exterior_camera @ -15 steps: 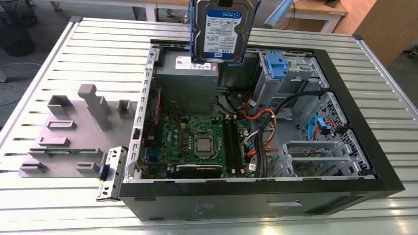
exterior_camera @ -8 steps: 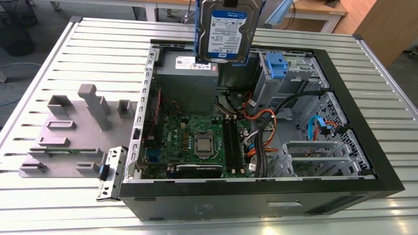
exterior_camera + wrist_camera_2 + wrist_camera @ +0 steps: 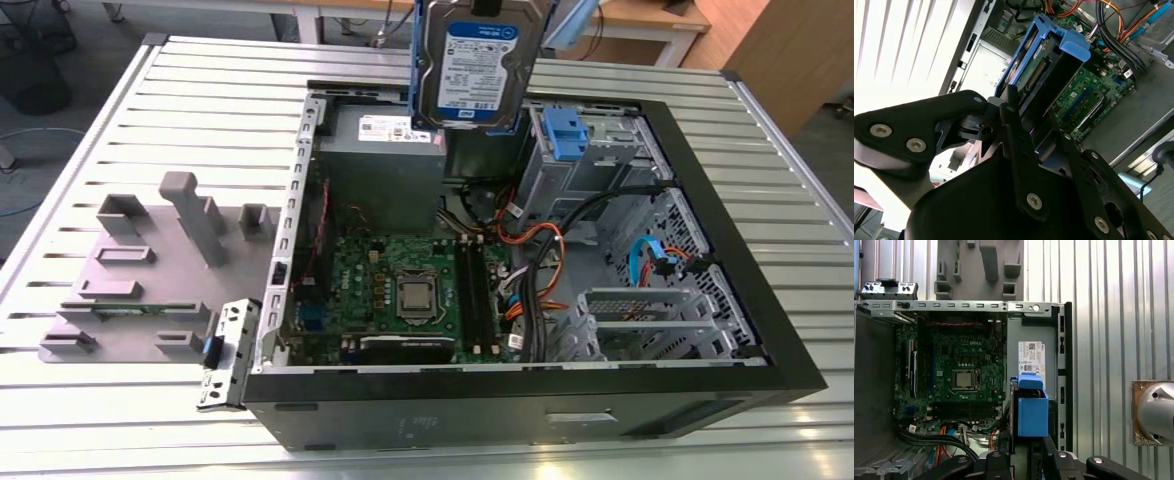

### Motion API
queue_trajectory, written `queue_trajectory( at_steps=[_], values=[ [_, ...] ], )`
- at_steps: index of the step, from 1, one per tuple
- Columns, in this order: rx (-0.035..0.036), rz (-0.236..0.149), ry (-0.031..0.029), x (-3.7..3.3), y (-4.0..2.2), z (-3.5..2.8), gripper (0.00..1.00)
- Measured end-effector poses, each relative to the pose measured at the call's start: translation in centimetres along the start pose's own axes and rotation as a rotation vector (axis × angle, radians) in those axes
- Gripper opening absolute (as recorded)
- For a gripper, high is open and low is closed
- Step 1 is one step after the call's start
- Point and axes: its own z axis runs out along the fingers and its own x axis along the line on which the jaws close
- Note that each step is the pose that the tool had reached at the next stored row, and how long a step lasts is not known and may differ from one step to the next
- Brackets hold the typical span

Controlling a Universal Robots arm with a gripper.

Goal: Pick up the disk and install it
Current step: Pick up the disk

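One flat silver disk (image 3: pixel 477 65), white-and-blue labelled with a blue plastic bracket, hangs upright above the open black computer case (image 3: pixel 534 395), clamped in the black claw (image 3: pixel 1026 455).

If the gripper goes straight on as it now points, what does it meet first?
Probably the grey power-supply box: the disk held by the gripper hangs over it, though depth is unclear.

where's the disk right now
The disk hangs upright in the jaws of the gripper at the top middle of the exterior view, above the open case near its grey power supply.
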Motion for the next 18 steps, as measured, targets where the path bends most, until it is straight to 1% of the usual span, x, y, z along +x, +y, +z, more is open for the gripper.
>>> queue_trajectory(
  at_steps=[3, 15, 18],
  values=[
    [0.0, 0.0, 0.0, 0.0, -0.22, -0.01, 0.35],
    [0.0, 0.0, 0.0, 0.0, -0.23, -0.01, 0.35],
    [0.0, 0.0, 0.0, 0.16, -0.24, -0.02, 0.35]
  ],
)
